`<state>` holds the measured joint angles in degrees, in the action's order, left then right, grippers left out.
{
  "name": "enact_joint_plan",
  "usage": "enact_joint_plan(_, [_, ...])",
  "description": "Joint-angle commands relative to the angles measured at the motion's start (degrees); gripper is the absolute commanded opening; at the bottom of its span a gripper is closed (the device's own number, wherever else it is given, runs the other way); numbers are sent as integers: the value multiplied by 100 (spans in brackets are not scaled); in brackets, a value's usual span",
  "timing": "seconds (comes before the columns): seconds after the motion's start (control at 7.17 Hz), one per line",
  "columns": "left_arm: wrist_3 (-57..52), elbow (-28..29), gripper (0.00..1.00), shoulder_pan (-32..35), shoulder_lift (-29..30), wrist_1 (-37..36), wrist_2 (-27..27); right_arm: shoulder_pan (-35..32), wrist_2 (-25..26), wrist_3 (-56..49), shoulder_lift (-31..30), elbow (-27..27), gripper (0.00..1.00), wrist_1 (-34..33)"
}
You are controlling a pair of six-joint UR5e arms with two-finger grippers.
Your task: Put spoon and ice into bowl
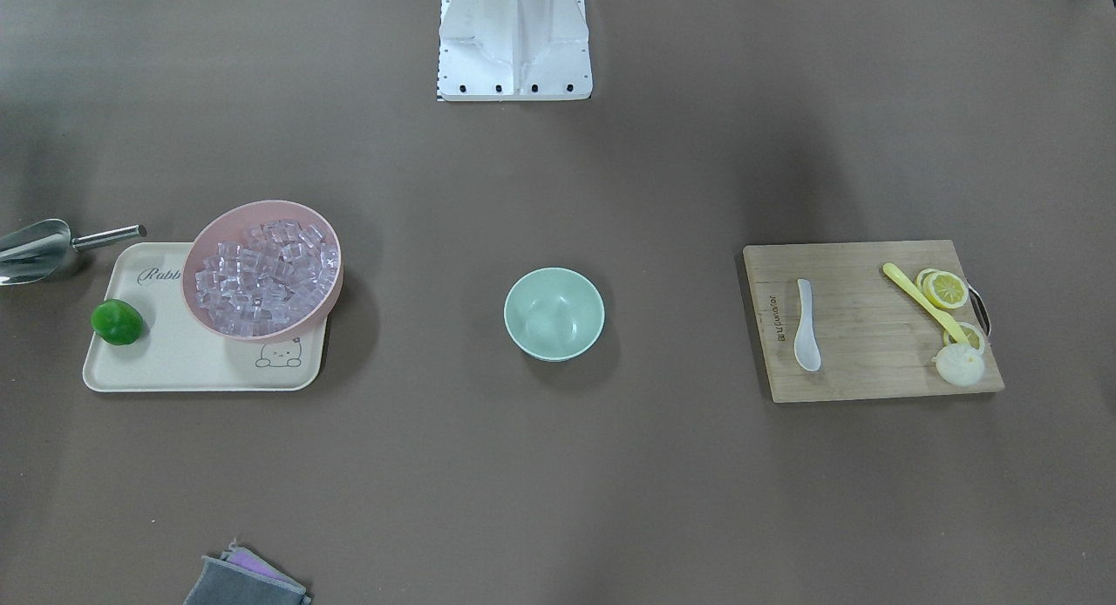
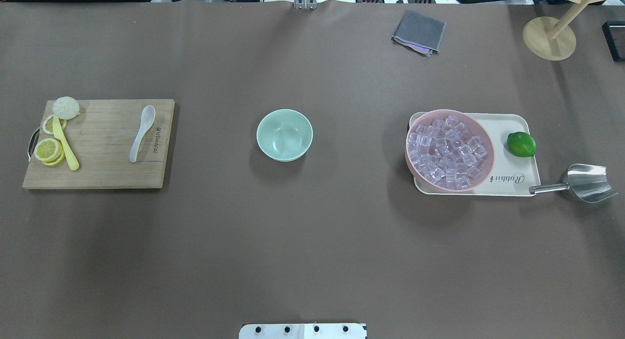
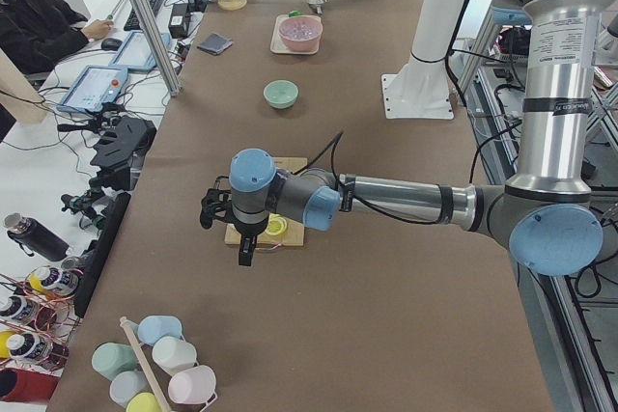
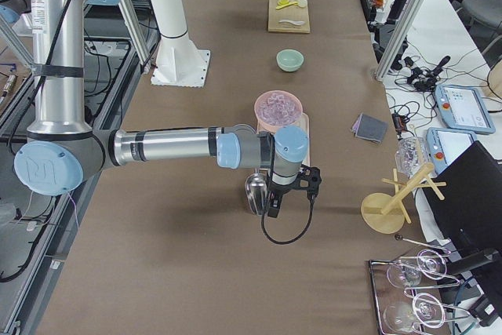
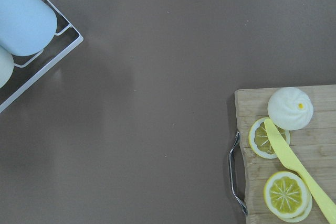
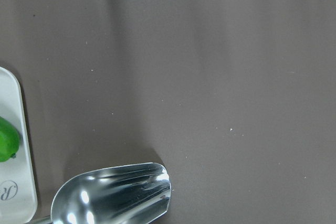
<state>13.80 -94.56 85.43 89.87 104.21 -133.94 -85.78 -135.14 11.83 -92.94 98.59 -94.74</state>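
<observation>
— Where is the short white soup spoon [image 2: 141,133]?
— Lying on the wooden cutting board [image 2: 112,173], at the left of the counter [image 2: 312,256]. The small mint-green bowl [image 2: 284,135] stands in the middle, and the clear ice cubes [image 2: 447,151] are heaped in the wide pink bowl [image 2: 476,124] on the right.
— And the jaws?
— Both pairs show only side-on, so I cannot tell how they stand or whether they hold anything.

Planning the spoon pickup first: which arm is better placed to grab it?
Left. The spoon lies on the board on the robot's left, and the left gripper hangs by that board.
</observation>
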Motion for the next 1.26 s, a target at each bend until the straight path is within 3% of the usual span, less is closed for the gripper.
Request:
enact_joint_plan(0.0, [0, -1, 98, 0, 4, 37, 8, 0, -4, 3, 13, 3, 100, 0])
enact_joint_plan(0.56, [9, -1, 98, -17, 12, 47, -1, 0, -22, 3, 22, 12, 100, 0])
enact_joint_plan(0.98, [52, -377, 98, -394, 362, 99, -1, 9, -12, -49, 188, 81, 100, 43])
enact_joint_plan(1.12, [61, -457, 98, -456, 434, 500, 8, 9, -117, -49, 346, 143, 100, 183])
